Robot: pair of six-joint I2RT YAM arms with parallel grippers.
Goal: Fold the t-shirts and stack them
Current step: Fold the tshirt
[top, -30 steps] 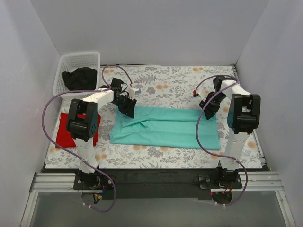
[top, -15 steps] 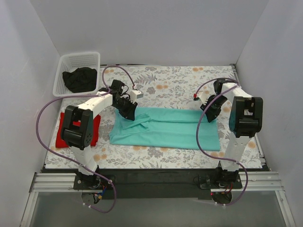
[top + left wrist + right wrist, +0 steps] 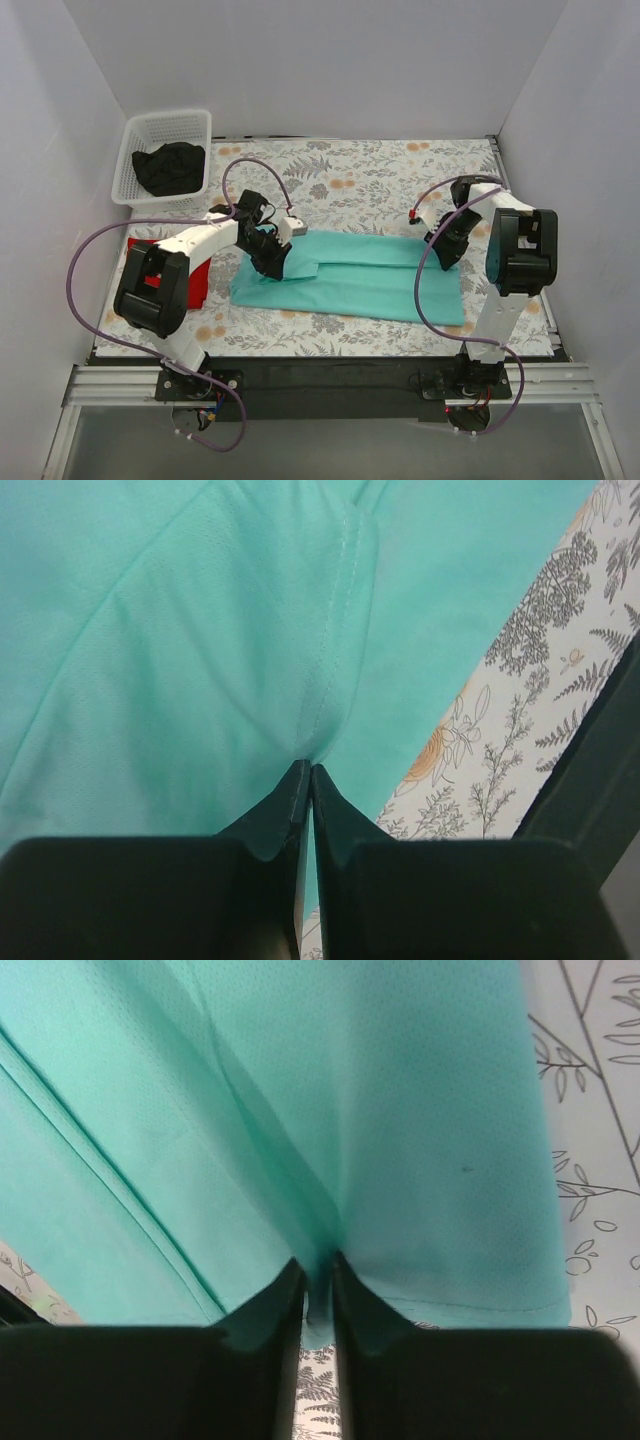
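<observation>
A teal t-shirt (image 3: 350, 280) lies spread across the middle of the floral table. My left gripper (image 3: 272, 262) is shut on the shirt's far left edge, pinching a fold of teal cloth (image 3: 330, 680) between its fingertips. My right gripper (image 3: 446, 250) is shut on the shirt's far right edge, with cloth (image 3: 330, 1210) bunched between its jaws. Both hold the far edge pulled over the shirt toward the near side. A folded red t-shirt (image 3: 200, 280) lies at the left, partly hidden by my left arm. A black t-shirt (image 3: 170, 166) sits in the white basket (image 3: 200, 122).
The basket stands at the far left corner against the white wall. White walls close in the table on the left, back and right. The floral cloth (image 3: 380, 170) lies bare behind the teal shirt, and a black rail (image 3: 330, 375) runs along the near edge.
Both grippers have moved toward the near side, pulling the shirt's far edge over itself. The left arm's elbow has swung left, over the red shirt.
</observation>
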